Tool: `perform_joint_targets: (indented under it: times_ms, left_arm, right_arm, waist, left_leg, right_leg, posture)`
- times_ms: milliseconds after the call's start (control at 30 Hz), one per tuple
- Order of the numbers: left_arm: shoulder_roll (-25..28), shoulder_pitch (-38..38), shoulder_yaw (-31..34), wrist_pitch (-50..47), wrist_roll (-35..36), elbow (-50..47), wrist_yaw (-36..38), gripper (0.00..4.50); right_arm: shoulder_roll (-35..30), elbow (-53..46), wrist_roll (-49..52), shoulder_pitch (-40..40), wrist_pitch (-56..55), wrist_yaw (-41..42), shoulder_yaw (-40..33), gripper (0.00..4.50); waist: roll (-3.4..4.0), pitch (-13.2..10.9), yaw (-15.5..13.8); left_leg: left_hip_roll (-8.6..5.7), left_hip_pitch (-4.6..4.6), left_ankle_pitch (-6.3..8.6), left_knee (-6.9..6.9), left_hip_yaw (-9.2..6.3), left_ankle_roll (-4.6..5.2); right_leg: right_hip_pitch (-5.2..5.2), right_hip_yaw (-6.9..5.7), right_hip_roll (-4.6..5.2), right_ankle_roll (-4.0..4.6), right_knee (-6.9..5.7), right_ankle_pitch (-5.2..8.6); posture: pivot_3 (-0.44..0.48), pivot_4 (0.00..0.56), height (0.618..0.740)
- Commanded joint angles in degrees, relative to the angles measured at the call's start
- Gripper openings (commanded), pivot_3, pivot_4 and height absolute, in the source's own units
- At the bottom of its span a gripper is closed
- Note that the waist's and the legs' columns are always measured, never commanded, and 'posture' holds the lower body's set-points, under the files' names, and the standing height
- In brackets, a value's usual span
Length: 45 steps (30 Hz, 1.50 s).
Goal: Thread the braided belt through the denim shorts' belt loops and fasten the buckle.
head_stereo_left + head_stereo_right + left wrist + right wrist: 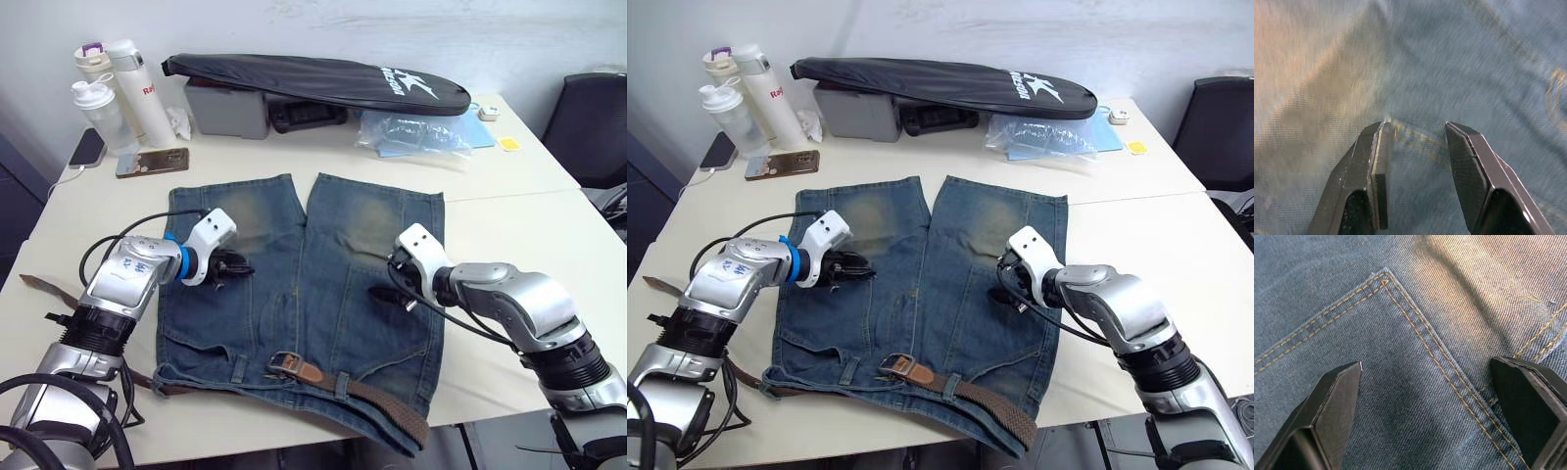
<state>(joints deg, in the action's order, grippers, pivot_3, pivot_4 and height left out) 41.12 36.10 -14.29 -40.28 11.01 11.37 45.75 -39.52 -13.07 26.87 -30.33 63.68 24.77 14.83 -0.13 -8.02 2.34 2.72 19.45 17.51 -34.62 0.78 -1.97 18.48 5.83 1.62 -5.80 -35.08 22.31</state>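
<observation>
Braided belt [377, 399]: mid-length hidden inside the waistband of the denim shorts [323, 284]; only a loose end at nine o'clock and a stretch at five o'clock are exposed. Buckle [282, 363]: small, prong not discernible. Belt loops [342, 383]: which ones carry the belt cannot be determined. Left wrist view: denim blurred, stitching smeared. Right gripper [1430, 377]: both fingers cut off by the picture's edge. Office chair [589, 122] at two o'clock: cropped.
</observation>
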Motion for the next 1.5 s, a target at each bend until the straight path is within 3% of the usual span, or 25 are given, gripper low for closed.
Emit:
perform_joint_targets:
  times_ms: [33, 100, 167, 300, 433, 600, 767, 833, 1033, 1233, 1500]
  left_arm:
    - [-0.72, -2.01, -4.16, 3.38, -5.87, 4.48, -0.81, 2.00]
    - [-0.75, -1.91, -4.63, 5.21, -7.59, 5.60, -0.46, 1.95]
    - [-0.74, -1.80, -4.91, 7.27, -9.05, 6.94, -0.28, 1.48]
    - [-0.86, -1.87, -4.21, 8.14, -9.48, 7.70, 1.44, 0.02]
    - [-0.55, -2.31, -3.60, 8.08, -9.36, 7.24, 2.78, 0.00]
    - [-1.20, -1.70, -0.57, 6.25, -7.33, 4.70, 3.13, 0.00]
    - [-2.82, 3.44, 3.94, 2.93, -5.40, 1.21, 1.96, 0.00]
    - [-3.78, 5.69, 4.34, 3.57, -6.02, 2.19, 0.76, 0.00]
    - [-7.27, 12.07, 2.78, 8.17, -8.59, 10.21, -0.93, 0.00]
    - [-11.98, 22.27, 1.63, 20.41, -13.08, 28.70, -4.50, 0.00]
    - [-16.11, 26.47, 1.22, 28.93, -16.92, 41.36, -7.36, 0.00]
  right_arm:
    - [0.42, 1.62, -2.36, 2.76, 1.78, 0.73, 2.68, 4.50]
    - [0.64, 1.87, -3.51, 3.11, 1.39, 0.90, 3.13, 4.24]
    - [0.59, 1.98, -5.10, 3.20, 0.33, 1.23, 3.98, 3.80]
    - [0.68, 0.92, -6.41, 3.06, 0.44, 1.61, 4.30, 1.91]
    - [0.08, -0.27, -7.91, 3.19, -0.42, 1.83, 4.27, 0.15]
    - [-0.47, -2.30, -8.77, 2.26, -2.42, 2.19, 1.89, 0.06]
    - [-1.45, -5.91, -7.22, -5.49, 0.97, 2.98, -2.49, 0.06]
    - [-1.87, -4.24, -8.20, -8.45, 0.25, 3.20, -2.38, 0.06]
    - [-2.00, 7.64, -13.25, -13.34, -7.79, 5.21, 0.01, 0.06]
    - [2.39, 27.41, -19.43, -21.05, -19.78, 6.23, 1.99, 0.06]
    - [7.56, 47.09, -26.39, -25.66, -33.00, 5.78, 2.44, 0.06]
  waist:
    - [0.00, 0.36, -0.35]
    - [-0.06, 0.74, -0.56]
    - [-0.13, 1.03, -0.54]
    - [-0.16, 1.29, -0.45]
    - [-0.14, 1.35, -0.40]
    - [-0.15, 1.33, -0.35]
    - [-0.10, 0.89, -0.47]
    - [-0.11, 0.87, -0.73]
    - [-0.14, 0.88, -0.97]
    - [-0.20, 0.64, -0.73]
    - [-0.19, 0.64, -0.70]
  left_leg:
    - [-0.01, -0.04, 0.01, 0.00, 0.00, -0.01]
    - [-0.02, -0.07, 0.01, 0.00, 0.00, 0.00]
    - [-0.01, -0.07, 0.01, 0.03, 0.00, 0.00]
    - [-0.01, -0.10, 0.01, 0.22, -0.01, 0.00]
    - [0.00, -0.13, 0.01, 0.34, -0.04, 0.00]
    - [-0.04, -0.05, 0.01, 0.39, -0.06, 0.00]
    - [-0.11, 0.25, -0.06, 0.39, -0.10, -0.01]
    - [-0.37, 1.06, -0.41, 0.38, -0.21, 0.01]
    - [-0.81, 1.68, -0.74, 0.21, -0.39, 0.24]
    - [-1.04, 1.80, -0.95, 0.10, -0.19, 0.61]
    - [-1.04, 1.77, -1.00, 0.02, -0.15, 0.53]
  right_leg:
    - [-0.04, 0.00, 0.02, 0.00, 0.00, 0.00]
    - [-0.09, 0.01, 0.04, 0.01, 0.03, 0.00]
    - [-0.09, 0.01, 0.04, 0.02, 0.01, 0.01]
    - [-0.06, 0.02, 0.07, 0.05, 0.01, 0.03]
    - [-0.03, -0.02, 0.13, 0.11, 0.00, 0.06]
    - [0.05, -0.06, 0.22, 0.13, 0.01, 0.07]
    - [0.29, -0.23, 0.36, 0.13, 0.00, 0.07]
    - [1.27, -0.62, 0.66, 0.02, -0.36, -0.04]
    - [1.91, -0.79, 0.93, -0.03, -0.59, -0.10]
    - [1.91, -0.81, 1.00, -0.48, -0.56, -0.35]
    - [1.95, -0.86, 0.99, -0.54, -0.71, -0.41]
  posture:
    - [0.000, 0.150, 0.740]
    - [0.000, 0.150, 0.740]
    - [0.000, 0.150, 0.740]
    - [0.000, 0.150, 0.740]
    - [0.000, 0.150, 0.740]
    - [0.000, 0.150, 0.740]
    - [0.000, 0.150, 0.740]
    - [0.000, 0.150, 0.740]
    - [0.000, 0.150, 0.740]
    - [0.000, 0.150, 0.740]
    - [0.000, 0.150, 0.740]
